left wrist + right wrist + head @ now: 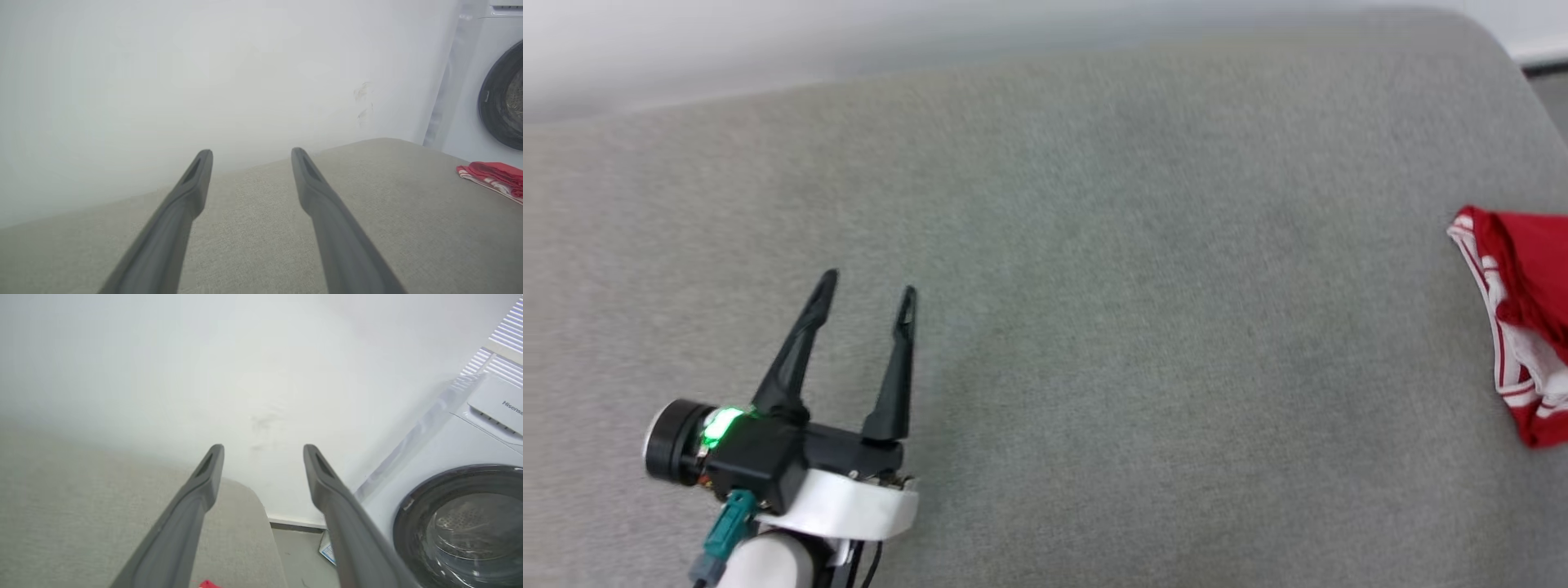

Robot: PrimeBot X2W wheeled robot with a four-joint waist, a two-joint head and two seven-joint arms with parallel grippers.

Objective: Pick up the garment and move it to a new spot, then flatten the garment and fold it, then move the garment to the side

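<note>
The garment (1523, 318) lies bunched at the right edge of the grey cushioned surface (1094, 327), red with white and red-striped trim, cut off by the frame. From the left wrist it appears far right as a flat red heap (492, 175). My left gripper (867, 287) hovers open over the lower left of the surface, far from the garment, nothing between its fingers (196, 183). In the right wrist view my right gripper (263, 451) stands open and empty above the surface's right end. A scrap of red garment (208, 584) peeks at the bottom edge below it.
A white wall (204, 73) runs behind the surface. A white washing machine (461, 457) with a dark round door (504, 98) stands just past the surface's right end. Grey floor (298, 555) and a small paper (327, 551) lie between them.
</note>
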